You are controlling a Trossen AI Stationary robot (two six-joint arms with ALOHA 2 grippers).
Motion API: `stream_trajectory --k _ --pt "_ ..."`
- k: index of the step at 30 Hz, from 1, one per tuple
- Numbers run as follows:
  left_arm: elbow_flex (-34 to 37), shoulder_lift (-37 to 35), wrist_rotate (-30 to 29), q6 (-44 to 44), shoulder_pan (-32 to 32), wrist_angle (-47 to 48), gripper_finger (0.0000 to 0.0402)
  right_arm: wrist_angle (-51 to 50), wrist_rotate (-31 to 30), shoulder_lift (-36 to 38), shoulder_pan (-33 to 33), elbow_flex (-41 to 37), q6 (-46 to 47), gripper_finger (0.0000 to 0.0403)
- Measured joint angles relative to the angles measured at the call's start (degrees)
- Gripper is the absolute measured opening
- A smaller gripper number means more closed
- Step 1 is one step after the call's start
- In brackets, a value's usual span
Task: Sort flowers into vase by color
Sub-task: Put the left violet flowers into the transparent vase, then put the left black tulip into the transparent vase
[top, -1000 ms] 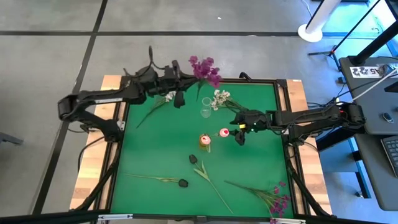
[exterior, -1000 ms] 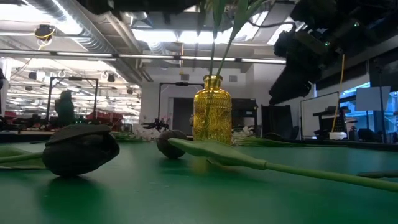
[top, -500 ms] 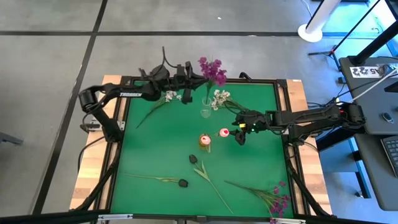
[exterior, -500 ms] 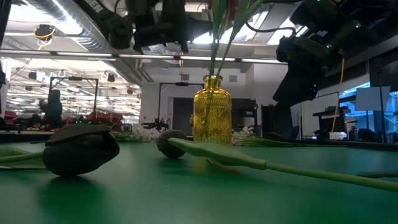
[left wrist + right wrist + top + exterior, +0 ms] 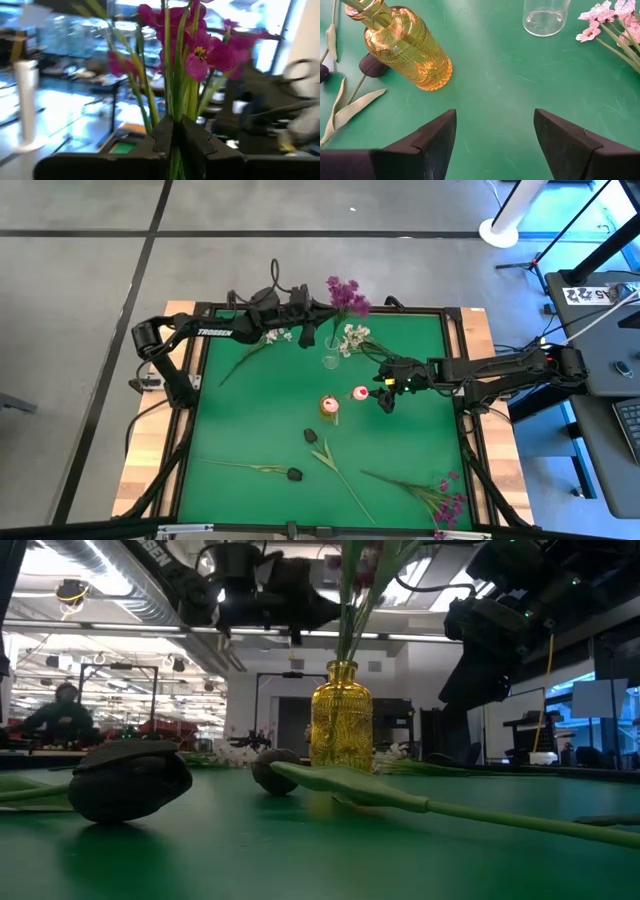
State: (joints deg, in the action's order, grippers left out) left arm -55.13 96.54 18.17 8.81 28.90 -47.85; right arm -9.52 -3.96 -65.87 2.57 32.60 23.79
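Magenta sprigs (image 5: pixel 347 295) are pinched in your left claw (image 5: pixel 175 137) at the counter's (image 5: pixel 250 420) twelve o'clock, above the clear vase (image 5: pixel 331 361); keep stems vertical, lower slowly. Right claw (image 5: pixel 495 135) idles, spread empty.

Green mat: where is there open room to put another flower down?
The left-middle strip, between the table frame and the amber vase, is bare. So is the right side below the right hand. The back edge, around the clear glass and white flowers, is crowded.

Your left gripper (image 5: pixel 318 313) holds a sprig (image 5: pixel 347 296) above the glass (image 5: pixel 331 361); bottle (image 5: pixel 330 407) just beside your right gripper (image 5: pixel 383 394).
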Motion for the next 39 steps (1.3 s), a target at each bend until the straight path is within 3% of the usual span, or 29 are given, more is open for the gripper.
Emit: stream_trajectory --k 11,16,25,32,37,39 --pt "0.02 -0.42 -0.53 -3.25 0.32 12.21 0.0133 0.0 -0.12 0.0 0.02 0.0 -0.04 0.0264" --pt "0.02 -4.49 -0.99 -4.23 0.22 18.61 0.0181 -0.04 -0.12 0.0 0.02 0.0 -0.04 0.0264" --pt "0.0 -18.97 -12.55 -9.9 -2.25 43.08 0.0219 -0.24 -0.02 0.0 0.02 0.0 -0.05 0.0264" --pt "0.0 -32.73 -14.84 -8.94 -10.68 64.65 0.022 -6.92 5.0 1.84 0.0 0.02 -0.01 0.0264" --pt "0.0 -37.57 -14.9 -2.21 -23.23 75.83 0.022 -8.54 4.08 3.32 0.0 0.0 0.42 0.0264" --pt "0.0 -37.3 -19.14 3.24 -29.53 80.27 0.022 -8.35 4.08 3.88 0.0 0.01 0.39 0.0264"
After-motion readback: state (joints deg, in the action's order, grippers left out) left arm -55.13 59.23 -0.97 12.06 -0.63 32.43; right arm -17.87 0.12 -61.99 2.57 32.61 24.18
